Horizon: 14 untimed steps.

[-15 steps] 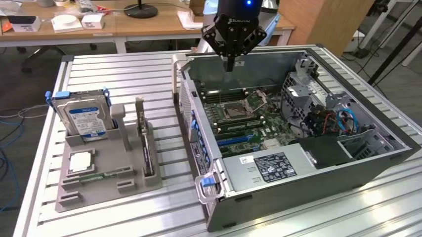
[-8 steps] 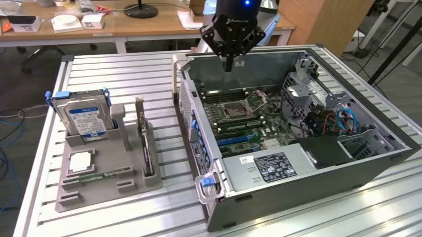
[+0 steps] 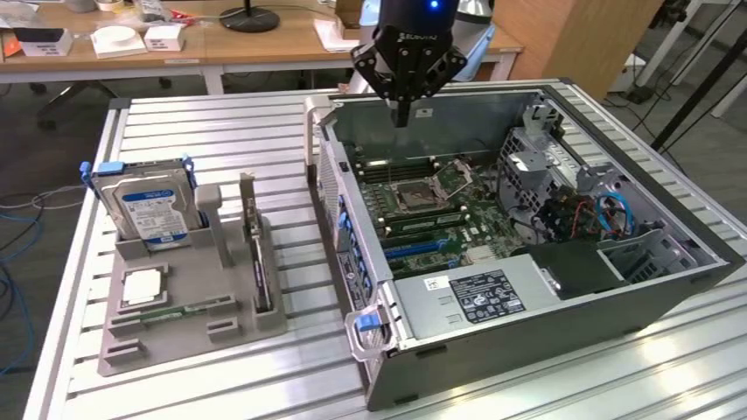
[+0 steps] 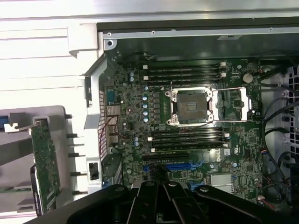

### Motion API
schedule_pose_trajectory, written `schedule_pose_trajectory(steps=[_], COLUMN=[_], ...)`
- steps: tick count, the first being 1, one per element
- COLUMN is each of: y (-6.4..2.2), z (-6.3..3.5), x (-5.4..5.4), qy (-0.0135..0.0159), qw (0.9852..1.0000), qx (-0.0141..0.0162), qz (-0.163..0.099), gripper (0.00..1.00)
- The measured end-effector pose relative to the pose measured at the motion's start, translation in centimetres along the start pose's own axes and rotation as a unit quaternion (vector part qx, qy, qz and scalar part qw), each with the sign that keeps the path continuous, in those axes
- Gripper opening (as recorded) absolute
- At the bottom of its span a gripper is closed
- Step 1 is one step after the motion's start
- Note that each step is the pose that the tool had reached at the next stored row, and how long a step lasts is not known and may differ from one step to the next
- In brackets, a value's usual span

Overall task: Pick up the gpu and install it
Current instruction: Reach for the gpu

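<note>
The gpu (image 3: pixel 259 255), a slim green card with a silver end bracket, stands on edge in a slot of the grey holder (image 3: pixel 192 331) at the exterior view's left. In the wrist view the gpu (image 4: pixel 45 163) shows its green board beside the open computer case (image 4: pixel 93 88). My gripper (image 3: pixel 401 115) hangs shut and empty above the inside of the case (image 3: pixel 688 241), well apart from the card. Below my gripper (image 4: pixel 162 185) lie the motherboard (image 4: pixel 140 116) and its blue expansion slot (image 4: pixel 180 165).
The holder also carries a blue-labelled hard drive (image 3: pixel 146 206), a processor (image 3: pixel 143 286) and a memory stick (image 3: pixel 175 308). Inside the case are the empty processor socket (image 3: pixel 418 194), a power supply (image 3: pixel 485 293) and cables (image 3: pixel 607 219). Everything rests on a slatted metal table (image 3: pixel 233 131).
</note>
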<state>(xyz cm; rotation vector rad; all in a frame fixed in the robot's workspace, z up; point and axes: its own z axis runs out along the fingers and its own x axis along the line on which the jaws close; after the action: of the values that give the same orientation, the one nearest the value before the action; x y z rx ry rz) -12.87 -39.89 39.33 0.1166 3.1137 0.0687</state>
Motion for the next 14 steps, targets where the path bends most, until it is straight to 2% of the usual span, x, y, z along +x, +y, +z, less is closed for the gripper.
schedule_pose_trajectory(steps=[14], y=[-0.07], z=[-0.02], x=[0.99], qy=[0.0000], qw=[1.0000], qx=[0.0000], qz=[0.000], gripper=[0.11])
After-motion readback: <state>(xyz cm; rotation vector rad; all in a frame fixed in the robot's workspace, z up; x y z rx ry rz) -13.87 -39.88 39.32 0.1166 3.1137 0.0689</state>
